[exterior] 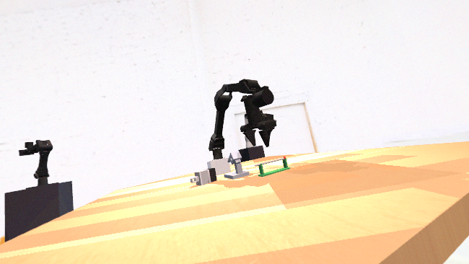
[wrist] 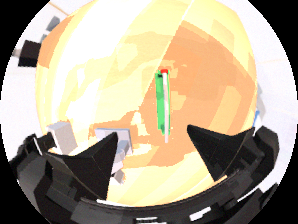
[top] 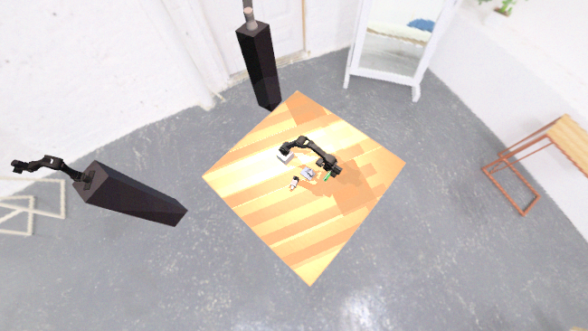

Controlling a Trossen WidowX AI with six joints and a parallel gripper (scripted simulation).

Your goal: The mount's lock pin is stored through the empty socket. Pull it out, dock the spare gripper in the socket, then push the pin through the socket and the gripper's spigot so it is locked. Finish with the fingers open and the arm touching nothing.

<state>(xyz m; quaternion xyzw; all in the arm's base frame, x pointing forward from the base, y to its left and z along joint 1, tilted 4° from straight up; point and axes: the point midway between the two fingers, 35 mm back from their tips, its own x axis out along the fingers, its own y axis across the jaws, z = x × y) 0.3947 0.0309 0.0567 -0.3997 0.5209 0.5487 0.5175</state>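
Observation:
The pin, white with a red head (exterior: 284,157) (wrist: 164,71), lies along the top of a green rack (exterior: 274,172) (wrist: 160,107) (top: 327,176). The grey mount (top: 308,173) (exterior: 237,175) (wrist: 123,134) stands beside the rack with its tilted socket on top; no pin shows in it. The spare gripper (top: 294,182) (exterior: 204,177), light grey with a black end, lies on the table on the other side of the mount, apart from it. My gripper (exterior: 260,146) (wrist: 153,130) is open and empty, pointing down above the rack, touching nothing. The socket's bore is too small to make out.
A light grey box (top: 285,156) (exterior: 218,166) (wrist: 62,138) stands near my arm's base, behind the mount. The wooden table (top: 280,226) (exterior: 216,231) carries everything. Two dark pedestals (top: 131,194) (top: 260,63) with other arms stand off the table.

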